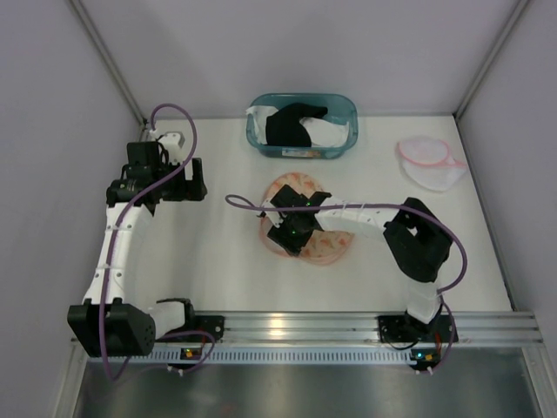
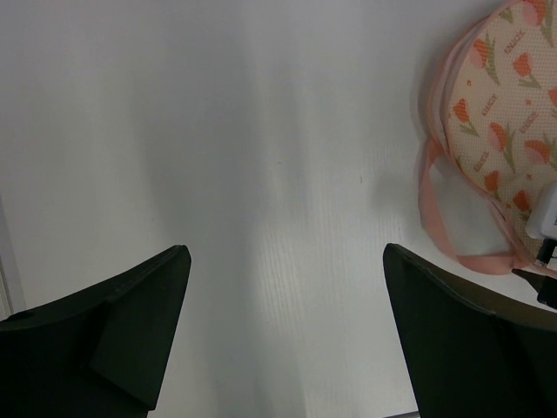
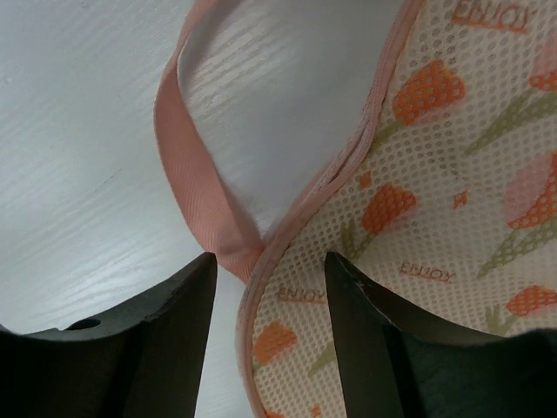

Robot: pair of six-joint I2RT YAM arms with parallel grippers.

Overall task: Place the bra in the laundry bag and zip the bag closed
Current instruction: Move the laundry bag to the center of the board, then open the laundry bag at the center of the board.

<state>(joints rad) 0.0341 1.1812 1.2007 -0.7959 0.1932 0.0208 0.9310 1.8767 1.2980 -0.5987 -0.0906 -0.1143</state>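
A mesh laundry bag [image 1: 335, 246] with orange tulip print and pink trim lies flat at the table's middle. My right gripper [image 1: 291, 228] hovers low over its left edge. In the right wrist view the gripper [image 3: 270, 261] is open, its jaws narrowed and straddling the bag's pink rim [image 3: 291, 235] beside a pink strap loop [image 3: 187, 174], with the printed mesh [image 3: 435, 174] to the right. A black bra [image 1: 287, 127] lies in the teal bin [image 1: 350, 110] at the back. My left gripper [image 1: 181, 181] stands open over bare table [image 2: 287, 252] left of the bag [image 2: 496, 131].
White cloth lies beside the bra in the bin. A second white mesh pouch with pink trim [image 1: 431, 164] sits at the back right. Grey walls close in both sides, and a metal rail [image 1: 305, 326] runs along the near edge.
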